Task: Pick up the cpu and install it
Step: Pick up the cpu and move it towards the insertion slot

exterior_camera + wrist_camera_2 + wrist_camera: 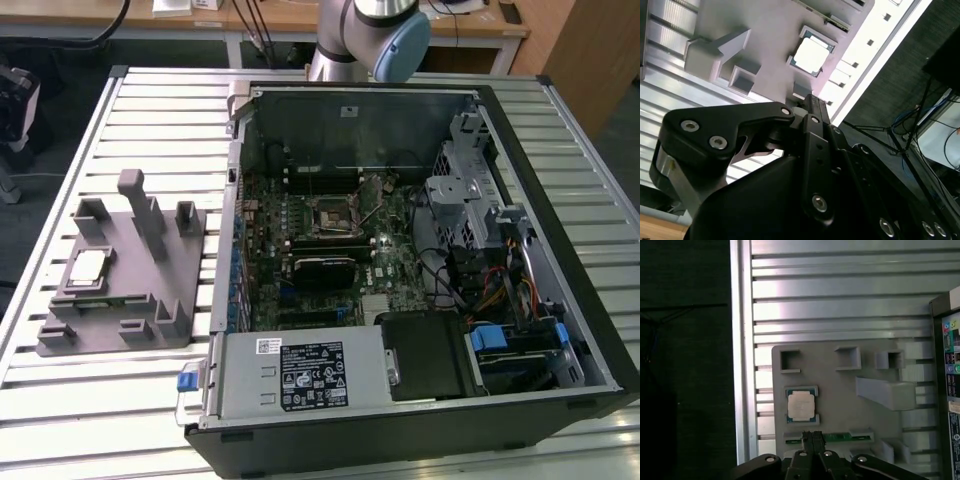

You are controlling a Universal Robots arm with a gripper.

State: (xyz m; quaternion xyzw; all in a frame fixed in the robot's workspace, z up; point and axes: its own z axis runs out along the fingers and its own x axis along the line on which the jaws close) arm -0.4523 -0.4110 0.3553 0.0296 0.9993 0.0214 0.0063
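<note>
Slatted metal tabletop [150,110] carries a grey plastic holder tray [125,290]; I see the small square silver-topped cpu [801,405] seated in it; my black gripper [812,436] hovers well above it, fingers pressed together, empty.

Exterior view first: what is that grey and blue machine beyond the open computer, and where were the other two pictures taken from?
That is a robot arm, at the far side of a slatted metal table. On the table lie an opened computer case and a grey holder tray. The small silver square in the tray is the cpu, a chip meant for the square socket on the computer's board. The two wrist views come from cameras riding on the arm, looking past its pincer. The pincer is shut, holds nothing, and hangs above the tray, apart from the cpu.
</note>
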